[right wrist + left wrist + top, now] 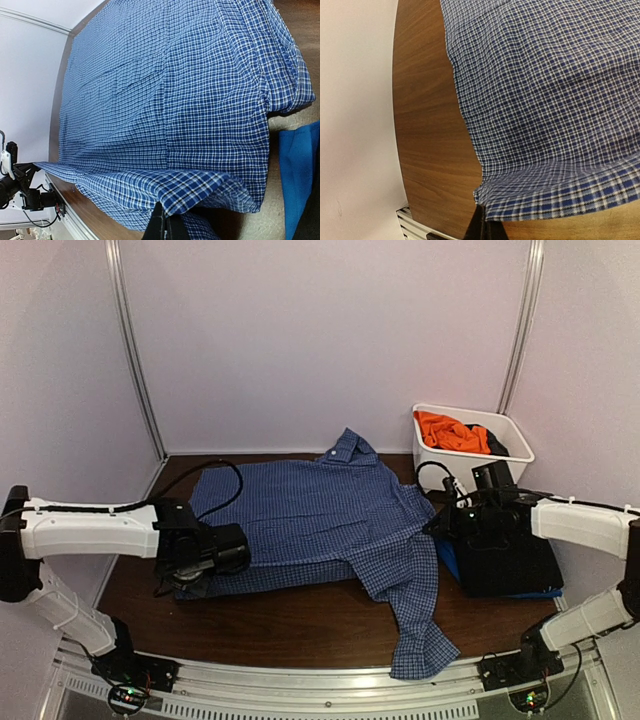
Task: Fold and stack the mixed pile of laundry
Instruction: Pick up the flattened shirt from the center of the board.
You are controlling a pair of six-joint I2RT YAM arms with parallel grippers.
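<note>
From above, the checked shirt (300, 515) lies spread across the middle of the table (300, 625). Its collar points toward the top and one sleeve trails to the lower right. My left gripper (195, 578) sits at the shirt's lower-left hem, and my right gripper (438, 525) at its right edge. Further right, a black garment (505, 555) lies on a blue piece (448, 565). At upper right, the orange T-shirt (450, 430) is in the white tub (520, 455).

On the left wrist camera, my fingers are pinched together at bottom centre on the shirt's hem corner.

On the right wrist camera, my fingers are closed at bottom centre, apparently on a folded shirt edge, though cloth hides the tips.
</note>
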